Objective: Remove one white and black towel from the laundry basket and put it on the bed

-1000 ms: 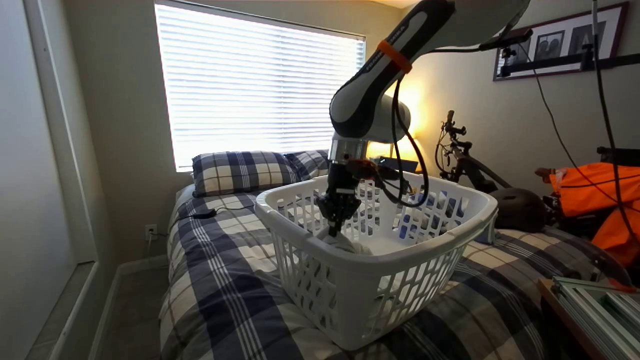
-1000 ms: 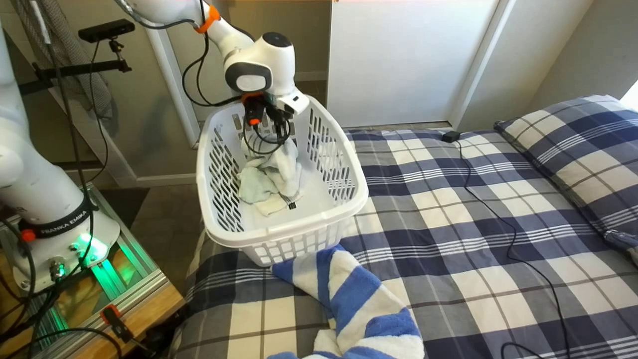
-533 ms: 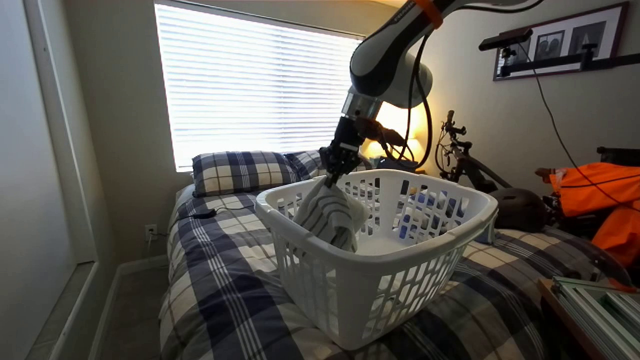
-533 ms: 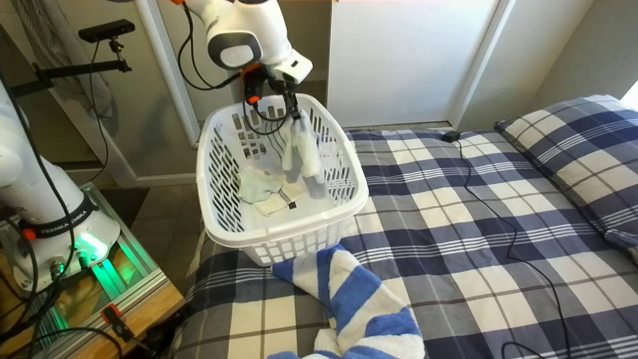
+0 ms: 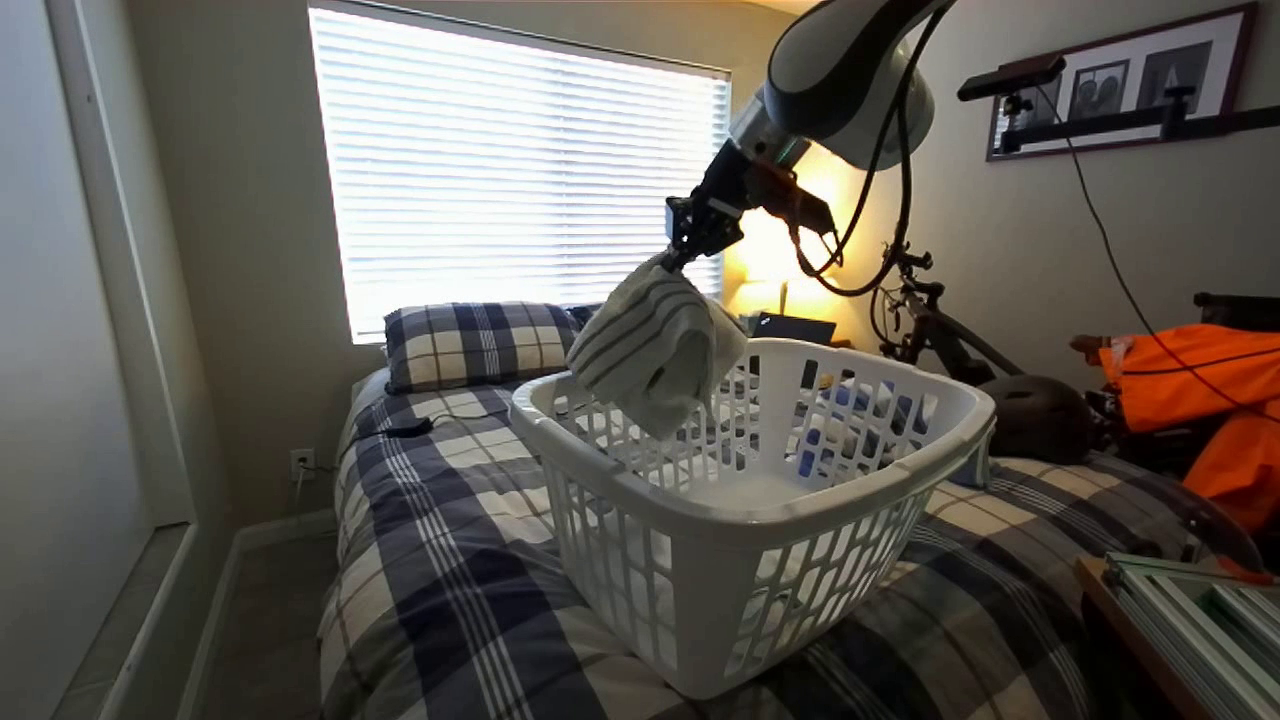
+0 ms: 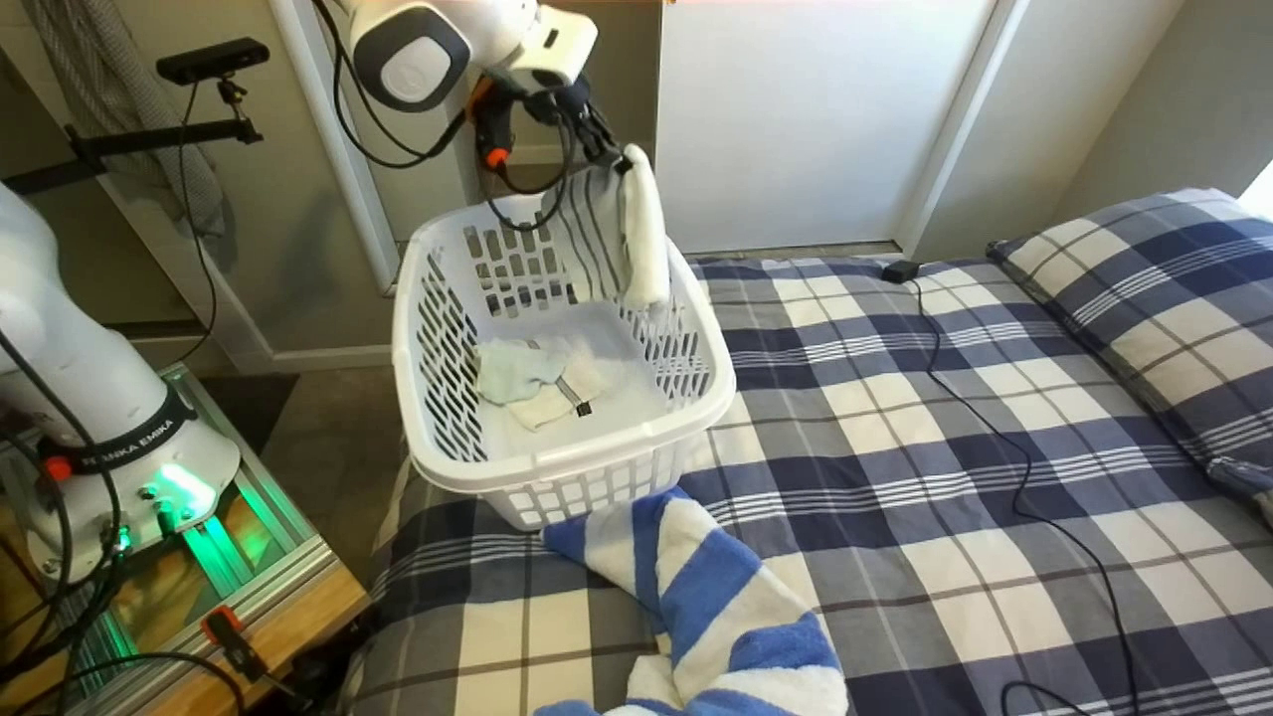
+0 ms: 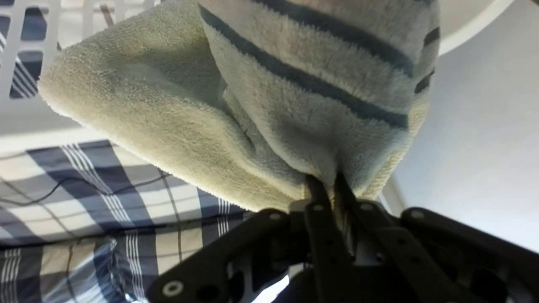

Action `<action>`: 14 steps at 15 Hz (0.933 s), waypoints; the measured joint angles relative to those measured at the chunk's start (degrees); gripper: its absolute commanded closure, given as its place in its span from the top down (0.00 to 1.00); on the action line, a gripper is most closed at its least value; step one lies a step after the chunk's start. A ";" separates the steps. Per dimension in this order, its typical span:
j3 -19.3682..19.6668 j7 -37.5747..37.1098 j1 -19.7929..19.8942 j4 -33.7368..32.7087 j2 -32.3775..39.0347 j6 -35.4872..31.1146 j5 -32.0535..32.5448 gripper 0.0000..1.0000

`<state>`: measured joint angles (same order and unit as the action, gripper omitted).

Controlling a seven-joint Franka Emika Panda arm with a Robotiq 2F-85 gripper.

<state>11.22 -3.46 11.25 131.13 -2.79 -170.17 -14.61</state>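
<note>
My gripper (image 5: 672, 262) is shut on the top of the towel (image 5: 650, 350), whitish with dark stripes, and holds it raised. In an exterior view the towel (image 6: 646, 239) hangs at the far end of the laundry basket (image 6: 587, 452), its lower part over the basket's opening. I cannot tell whether it touches the rim. In the wrist view the fingertips (image 7: 316, 189) pinch a fold of the towel (image 7: 294, 75). The white lattice basket also shows in an exterior view (image 5: 840, 505). It stands on the plaid bed (image 6: 895, 447).
Pale cloths (image 6: 517, 373) lie on the basket floor. A blue-and-white striped towel (image 6: 696, 587) lies on the bed beside the basket. A black cable (image 6: 935, 348) runs across the bed toward the pillows (image 6: 1144, 298). A closet door (image 6: 816, 119) stands behind.
My gripper has risen out of the basket and tilted, carrying the towel up with it. The towel has unfolded, showing its stripes. The basket and the other cloths stay in place.
</note>
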 measured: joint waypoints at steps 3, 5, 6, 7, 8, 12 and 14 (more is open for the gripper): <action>0.65 -0.27 1.60 1.97 -1.84 -9.38 2.59 0.02; 0.94 -0.32 3.70 2.22 -1.86 -14.97 3.40 0.02; 1.08 -0.52 5.07 2.13 -1.68 -16.40 3.44 0.08; 1.69 -0.71 5.78 1.97 -1.43 -16.31 3.38 0.08; 2.47 -0.81 5.92 1.90 -1.17 -16.14 3.38 0.08; 2.98 -1.24 5.73 1.72 -0.57 -16.13 3.38 0.08; 2.97 -1.35 5.69 1.69 -0.56 -16.13 3.38 0.08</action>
<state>14.18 -4.81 16.94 132.82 -3.35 -186.30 -11.23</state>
